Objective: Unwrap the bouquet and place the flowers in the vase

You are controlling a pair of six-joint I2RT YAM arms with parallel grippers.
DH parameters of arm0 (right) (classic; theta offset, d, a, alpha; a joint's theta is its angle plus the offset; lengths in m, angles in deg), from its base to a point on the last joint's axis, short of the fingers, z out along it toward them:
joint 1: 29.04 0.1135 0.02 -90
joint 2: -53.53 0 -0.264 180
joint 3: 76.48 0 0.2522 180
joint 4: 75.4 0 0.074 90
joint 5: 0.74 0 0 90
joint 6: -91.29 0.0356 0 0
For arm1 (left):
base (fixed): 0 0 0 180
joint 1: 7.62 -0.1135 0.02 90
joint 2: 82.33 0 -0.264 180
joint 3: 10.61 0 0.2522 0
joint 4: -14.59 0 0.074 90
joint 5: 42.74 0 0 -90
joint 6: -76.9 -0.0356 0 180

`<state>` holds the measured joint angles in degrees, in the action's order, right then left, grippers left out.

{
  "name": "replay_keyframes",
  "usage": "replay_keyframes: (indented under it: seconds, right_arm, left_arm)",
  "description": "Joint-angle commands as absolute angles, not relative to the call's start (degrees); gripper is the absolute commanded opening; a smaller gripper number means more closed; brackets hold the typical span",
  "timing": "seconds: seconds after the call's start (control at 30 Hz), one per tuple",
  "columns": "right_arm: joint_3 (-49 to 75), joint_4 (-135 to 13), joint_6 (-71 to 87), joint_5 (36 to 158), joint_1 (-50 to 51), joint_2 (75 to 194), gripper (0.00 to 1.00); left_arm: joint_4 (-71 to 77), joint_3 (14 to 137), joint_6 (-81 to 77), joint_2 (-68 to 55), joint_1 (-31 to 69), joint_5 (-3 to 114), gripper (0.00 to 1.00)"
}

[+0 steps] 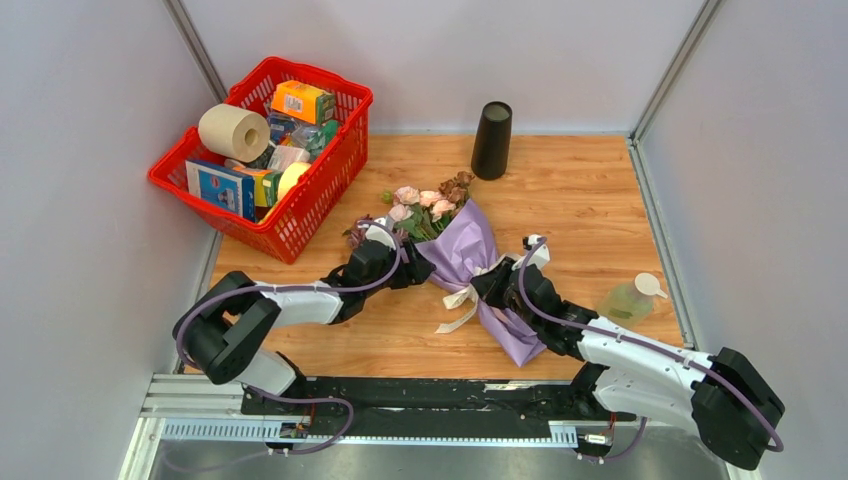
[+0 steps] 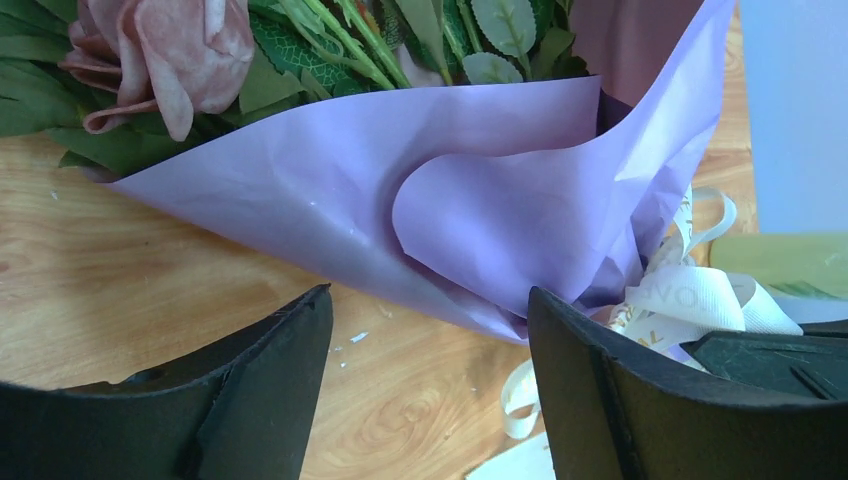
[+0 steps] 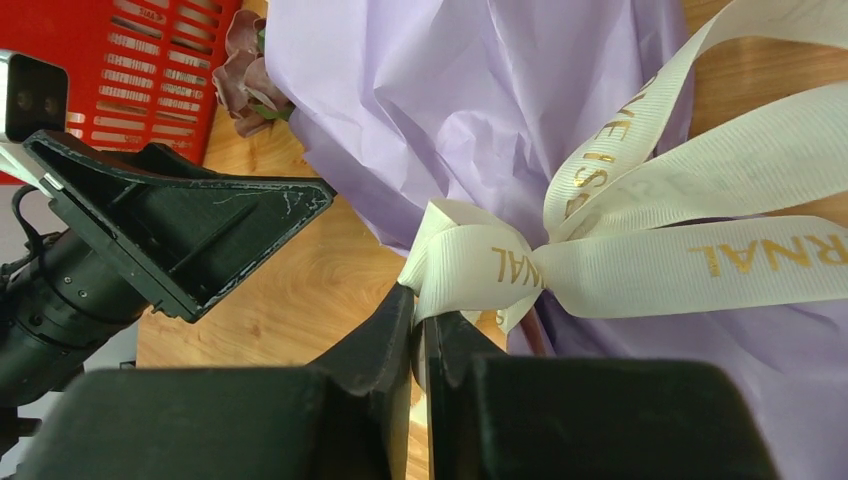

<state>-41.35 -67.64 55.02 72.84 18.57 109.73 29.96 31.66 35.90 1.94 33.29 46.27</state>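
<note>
The bouquet (image 1: 468, 250) lies on the wooden table, its lilac paper (image 2: 480, 190) still wrapped round the stems and tied with a cream ribbon (image 3: 480, 265). The flowers (image 1: 425, 205), pink and brown roses (image 2: 165, 50), stick out toward the black vase (image 1: 491, 140), which stands upright at the back. My left gripper (image 2: 430, 300) is open, low over the table at the paper's left edge, with nothing between its fingers. My right gripper (image 3: 422, 315) is shut on a loop of the ribbon at the knot.
A red basket (image 1: 350, 95) full of groceries and a paper roll stands at the back left. A pale green bottle (image 1: 630, 298) sits near the right wall. Loose ribbon ends (image 1: 455, 320) trail toward the front edge.
</note>
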Motion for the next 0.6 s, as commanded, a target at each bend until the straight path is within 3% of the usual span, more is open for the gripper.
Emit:
replay_keyframes:
  seconds: [0.0, 0.07, 0.2, 0.23, 0.3, 0.33, 0.4, 0.47, 0.5, 0.57]
  right_arm:
    - [-42.33, -69.02, 56.04, 71.86, 18.86, 109.95, 0.09]
    - [-42.24, -69.02, 56.04, 71.69, 18.86, 110.48, 0.0]
    - [-42.42, -68.94, 56.92, 71.69, 18.86, 110.66, 0.0]
    - [-42.33, -68.94, 56.75, 71.69, 18.86, 110.57, 0.01]
    - [-41.72, -68.15, 56.66, 71.78, 18.86, 110.22, 0.19]
    - [-41.54, -67.36, 56.57, 71.51, 18.86, 109.96, 0.18]
    - [-41.36, -66.31, 56.66, 70.64, 18.86, 109.26, 0.0]
    - [-41.36, -64.81, 56.92, 69.23, 18.77, 108.46, 0.0]
    - [-41.19, -64.11, 56.92, 68.62, 18.77, 108.11, 0.0]
    - [-40.75, -62.53, 56.83, 67.04, 18.77, 107.15, 0.0]
  left_arm:
    - [35.19, 32.15, 36.74, 3.54, 33.52, 46.47, 0.79]
    - [36.07, 31.98, 37.0, 4.24, 33.52, 46.47, 0.77]
    - [37.48, 32.76, 37.44, 6.44, 33.52, 48.3, 0.67]
    - [37.48, 33.11, 37.44, 7.14, 33.52, 48.49, 0.61]
    - [38.09, 33.29, 37.88, 7.76, 33.52, 48.84, 0.47]
    - [38.36, 33.21, 38.14, 7.94, 33.52, 48.85, 0.43]
    - [38.53, 33.12, 38.49, 8.11, 33.52, 48.41, 0.27]
    - [38.45, 32.94, 38.67, 8.11, 33.52, 48.14, 0.13]
    - [38.19, 32.94, 38.76, 8.03, 33.52, 47.97, 0.0]
    - [38.01, 32.5, 38.85, 7.85, 33.52, 47.44, 0.0]
